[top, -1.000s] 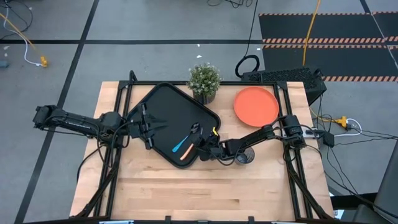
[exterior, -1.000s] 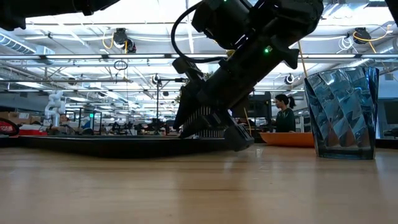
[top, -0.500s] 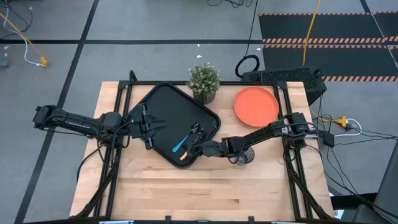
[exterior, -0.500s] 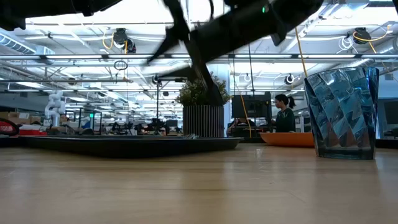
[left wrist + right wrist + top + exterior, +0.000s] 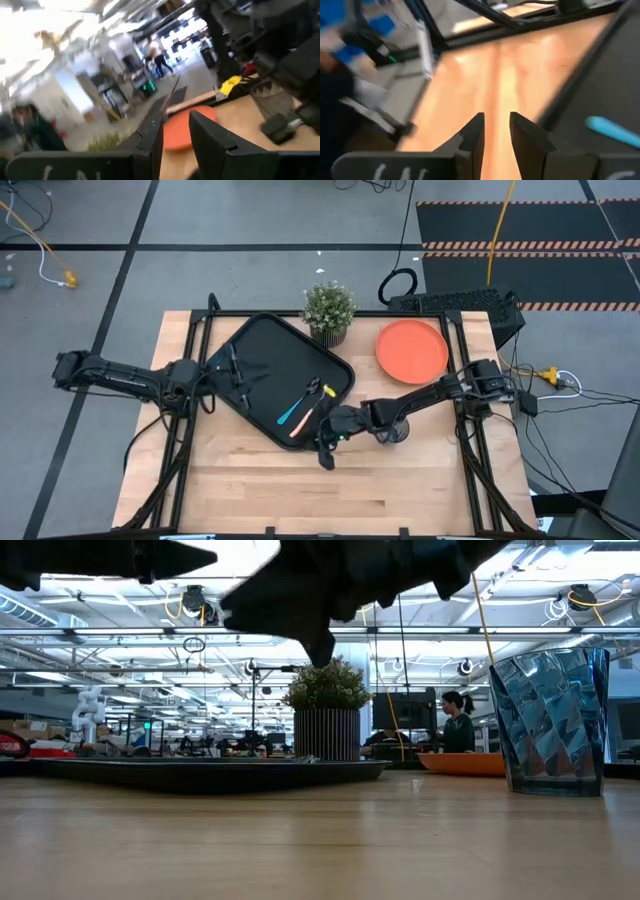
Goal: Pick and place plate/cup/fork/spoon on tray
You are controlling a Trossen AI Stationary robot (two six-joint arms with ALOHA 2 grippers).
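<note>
The black tray (image 5: 270, 370) lies turned at an angle on the table's left half. The spoon (image 5: 293, 415), with its blue handle, and the orange-handled fork (image 5: 300, 429) lie side by side in the tray's near right corner. At the far right the orange plate (image 5: 412, 350) rests flat. The dark cup (image 5: 550, 720) stands upright, half hidden under my right arm in the high view. My right gripper (image 5: 325, 452) hangs raised above the wood just near of the tray's corner, open by a narrow gap, with nothing in it. My left gripper (image 5: 237, 375) hovers over the tray's left part, also narrowly open and without a load.
A potted green plant (image 5: 328, 310) stands at the far edge between the tray and the plate. Bare wood (image 5: 330, 490) stretches along the table's near side. Black frame rails (image 5: 190, 440) run along the left and right edges. People show in the room behind the table.
My right gripper has risen from the tray's near right corner, drawn back toward the table's near edge and rolled about its own axis. The fork and spoon lie still in the tray. My left gripper has turned slightly in place.
</note>
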